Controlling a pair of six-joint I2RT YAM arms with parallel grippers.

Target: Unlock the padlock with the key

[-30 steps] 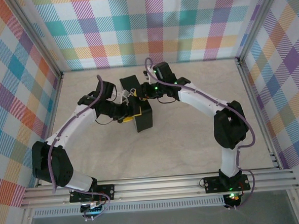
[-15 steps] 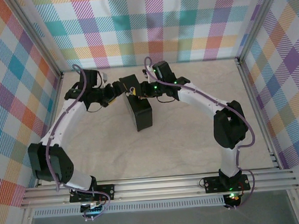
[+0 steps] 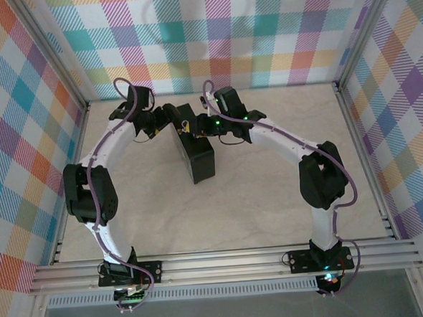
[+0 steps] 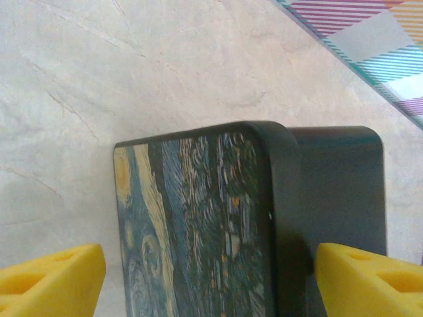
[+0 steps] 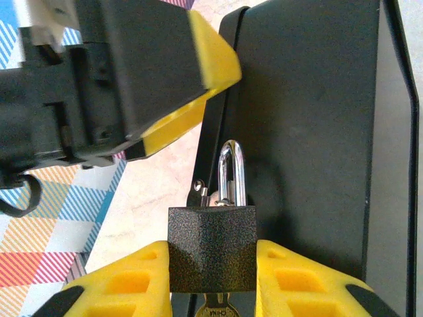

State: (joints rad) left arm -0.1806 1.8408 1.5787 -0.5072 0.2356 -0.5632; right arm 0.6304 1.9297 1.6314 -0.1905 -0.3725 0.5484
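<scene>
Padlock (image 5: pixel 211 247) first: its black body sits squeezed between the 2 yellow fingers of the right gripper (image 5: pixel 211 264), which press on both of its sides. Its shiny loop (image 5: pixel 231 172) points up and away from that gripper and looks hooked to the dark side of the tin box (image 5: pixel 310 132).

The key (image 5: pixel 215 308) is tiny and brass-coloured. It pokes out from under the padlock, down in the gap between the right fingers. It looks pushed into the bottom of the lock, though only a small bit of it shows. Its long line runs the same way as the lock: loop at the far end, key at the near end, close to the right gripper's own wrist.

The left gripper (image 4: pixel 205 277) is spread wide and holds nothing. In the left wrist view its 2 fingers sit on either side of the painted corner of the box. In the right wrist view it hangs up and to the left of the loop, apart from the lock.

So the key lies on the wrong end for the left gripper. The lock body is between them, and the right fingers stand around the key. I think the left gripper must come round to the low end of the lock to pinch and turn the key, while the right one keeps the lock steady.
</scene>
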